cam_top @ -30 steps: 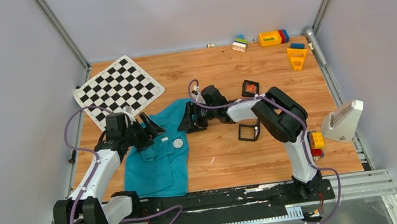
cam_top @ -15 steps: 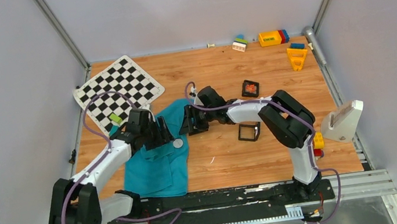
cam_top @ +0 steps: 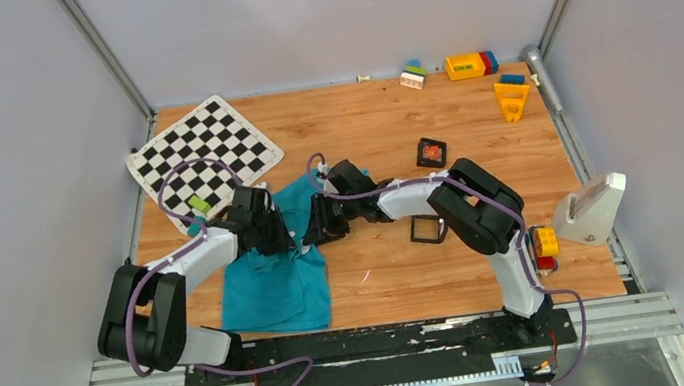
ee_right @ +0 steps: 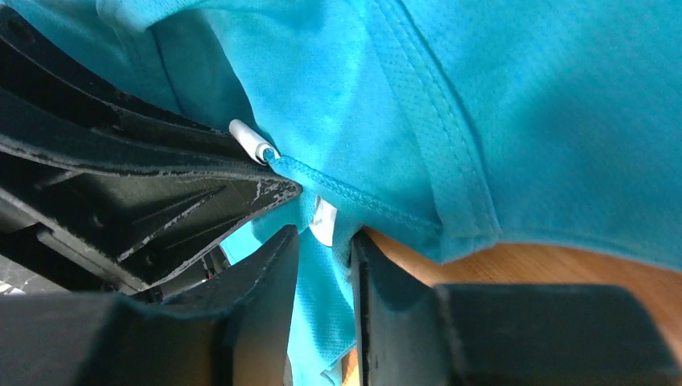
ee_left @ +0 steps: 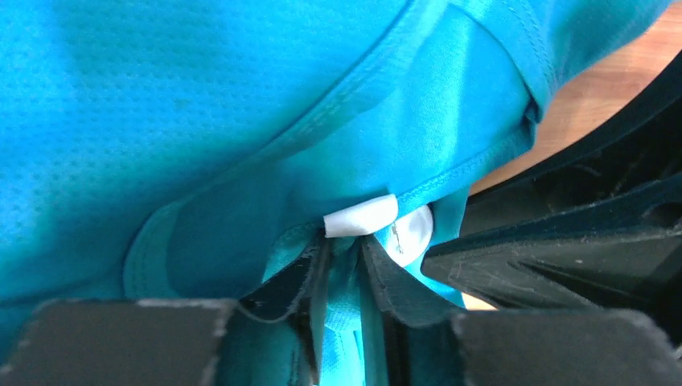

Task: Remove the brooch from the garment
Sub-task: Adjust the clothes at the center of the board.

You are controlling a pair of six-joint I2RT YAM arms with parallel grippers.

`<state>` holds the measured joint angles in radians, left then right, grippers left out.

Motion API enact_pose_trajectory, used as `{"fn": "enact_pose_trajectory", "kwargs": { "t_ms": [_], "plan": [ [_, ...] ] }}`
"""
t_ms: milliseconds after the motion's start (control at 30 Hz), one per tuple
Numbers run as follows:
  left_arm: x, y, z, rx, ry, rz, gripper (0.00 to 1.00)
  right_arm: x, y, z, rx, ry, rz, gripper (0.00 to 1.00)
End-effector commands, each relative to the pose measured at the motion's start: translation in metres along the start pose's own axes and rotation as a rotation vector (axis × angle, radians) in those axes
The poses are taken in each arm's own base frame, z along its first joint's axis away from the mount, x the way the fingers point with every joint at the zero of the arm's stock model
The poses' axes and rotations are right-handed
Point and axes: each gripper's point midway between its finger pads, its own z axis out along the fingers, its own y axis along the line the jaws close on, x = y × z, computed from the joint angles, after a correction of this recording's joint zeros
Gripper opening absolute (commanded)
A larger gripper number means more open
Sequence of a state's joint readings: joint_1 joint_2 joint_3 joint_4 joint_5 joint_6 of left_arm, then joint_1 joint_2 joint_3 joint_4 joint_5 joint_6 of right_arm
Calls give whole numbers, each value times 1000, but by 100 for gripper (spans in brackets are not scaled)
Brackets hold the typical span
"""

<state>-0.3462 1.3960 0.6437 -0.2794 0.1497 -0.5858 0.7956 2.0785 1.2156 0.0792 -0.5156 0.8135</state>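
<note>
The teal-blue garment [cam_top: 271,289] lies crumpled on the wooden table, left of centre. Both grippers meet nose to nose at its right edge, and in the top view they partly hide the brooch. My left gripper [ee_left: 344,253] [cam_top: 286,239] is shut on a fold of the fabric just under the small white label [ee_left: 360,215]. The brooch [ee_left: 412,233], a round white disc, sits right beside that label. My right gripper [ee_right: 324,241] [cam_top: 316,231] has its jaws drawn in around a fold of garment [ee_right: 338,88], with the brooch's white edge [ee_right: 324,221] between its tips.
A black-and-white checkered mat [cam_top: 203,155] lies at the back left. Two small black square boxes [cam_top: 430,152] [cam_top: 428,228] sit right of the grippers. Toy bricks [cam_top: 471,65] [cam_top: 512,98] lie at the back right. A white device [cam_top: 590,207] stands at the right edge.
My left arm came down by the brooch and its jaws narrowed on fabric. My right gripper edged left and narrowed too. The brooch, seen earlier from above, is now partly covered.
</note>
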Motion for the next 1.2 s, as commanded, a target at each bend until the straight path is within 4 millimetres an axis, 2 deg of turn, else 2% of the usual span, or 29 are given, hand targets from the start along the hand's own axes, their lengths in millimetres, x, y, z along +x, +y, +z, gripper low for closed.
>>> {"fn": "enact_pose_trajectory", "kwargs": {
  "t_ms": [0, 167, 267, 433, 633, 700, 733, 800, 967, 1167],
  "plan": [
    [8, 6, 10, -9, 15, 11, 24, -7, 19, 1, -68, -21, 2, 26],
    [7, 5, 8, -3, 7, 16, 13, -12, 33, -14, -90, -59, -16, 15],
    [6, 3, 6, 8, -1, 19, 12, -12, 41, -23, -118, -78, -24, 2],
    [6, -4, -3, 48, -6, 47, 19, -14, 51, -41, -130, -112, -52, 0],
    [-7, -3, -32, 21, -96, 79, 31, -15, 49, -56, -70, -129, -68, 0],
    [-9, -7, -42, 25, -123, 96, 42, -14, 53, -59, -81, -127, -73, 0],
    [-12, -9, -49, 24, -148, 104, 53, -13, 54, -61, -84, -124, -76, 0],
    [-14, -13, -59, 28, -181, 126, 61, -13, 56, -63, -87, -124, -77, 0],
    [-9, -28, -73, 65, -214, 168, 62, -11, 60, -67, -97, -121, -83, 0],
    [3, -40, -66, -4, -192, 244, 61, -11, 60, -67, -95, -120, -79, 0]
  ]
}}
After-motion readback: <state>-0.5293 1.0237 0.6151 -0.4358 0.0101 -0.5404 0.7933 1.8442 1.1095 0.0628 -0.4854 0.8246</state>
